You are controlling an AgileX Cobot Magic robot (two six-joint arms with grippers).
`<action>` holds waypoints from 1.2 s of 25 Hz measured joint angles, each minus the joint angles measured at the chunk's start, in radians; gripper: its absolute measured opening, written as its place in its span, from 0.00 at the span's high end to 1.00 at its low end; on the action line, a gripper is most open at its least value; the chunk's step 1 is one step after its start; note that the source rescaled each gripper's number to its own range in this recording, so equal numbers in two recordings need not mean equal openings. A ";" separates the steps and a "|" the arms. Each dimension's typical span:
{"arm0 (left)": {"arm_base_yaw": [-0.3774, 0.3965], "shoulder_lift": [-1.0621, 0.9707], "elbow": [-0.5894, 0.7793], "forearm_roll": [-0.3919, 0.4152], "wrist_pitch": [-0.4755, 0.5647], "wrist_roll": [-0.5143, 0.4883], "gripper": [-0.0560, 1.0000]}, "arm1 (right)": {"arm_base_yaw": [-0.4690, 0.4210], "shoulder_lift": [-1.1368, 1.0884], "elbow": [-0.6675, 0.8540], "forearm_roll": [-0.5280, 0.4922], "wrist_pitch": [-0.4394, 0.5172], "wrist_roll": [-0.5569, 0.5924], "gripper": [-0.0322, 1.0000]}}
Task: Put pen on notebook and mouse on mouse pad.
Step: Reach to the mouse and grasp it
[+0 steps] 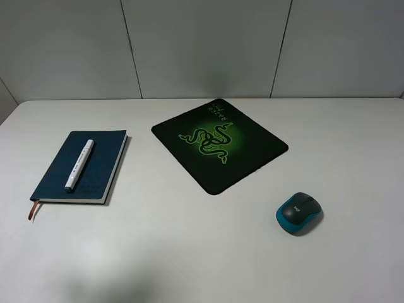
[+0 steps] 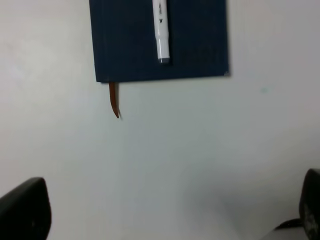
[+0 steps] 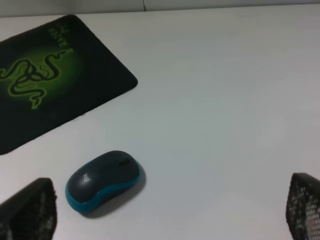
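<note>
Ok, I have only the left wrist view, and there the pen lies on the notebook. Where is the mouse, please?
Observer: The mouse lies on the bare table, apart from the mouse pad, on the right arm's side.
Operator: Is it held?
Observer: No. The right arm's fingers stand wide open and do not touch it.
Operator: Is the pad covered?
Observer: No, its green logo shows whole.
</note>
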 joint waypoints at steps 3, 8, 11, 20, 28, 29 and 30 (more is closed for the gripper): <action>0.000 -0.147 0.052 -0.010 0.001 0.006 0.00 | 0.000 0.000 0.000 0.000 0.000 0.000 0.00; 0.000 -0.370 0.142 -0.027 0.000 0.083 0.00 | 0.000 0.000 0.000 0.000 0.000 0.000 0.00; 0.000 -0.480 0.207 -0.033 0.000 0.102 0.00 | 0.000 0.000 0.000 0.000 0.000 0.000 0.00; 0.086 -0.688 0.350 -0.061 -0.023 0.126 0.00 | 0.000 0.000 0.000 0.000 0.000 0.000 0.00; 0.116 -0.865 0.470 -0.066 -0.101 0.166 0.00 | 0.000 0.000 0.000 0.000 0.000 0.000 0.00; 0.116 -0.881 0.472 -0.066 -0.103 0.168 0.00 | 0.000 0.000 0.000 0.000 0.000 0.000 0.00; 0.116 -0.890 0.472 -0.066 -0.103 0.168 0.00 | 0.000 0.000 0.000 0.000 0.000 0.000 0.00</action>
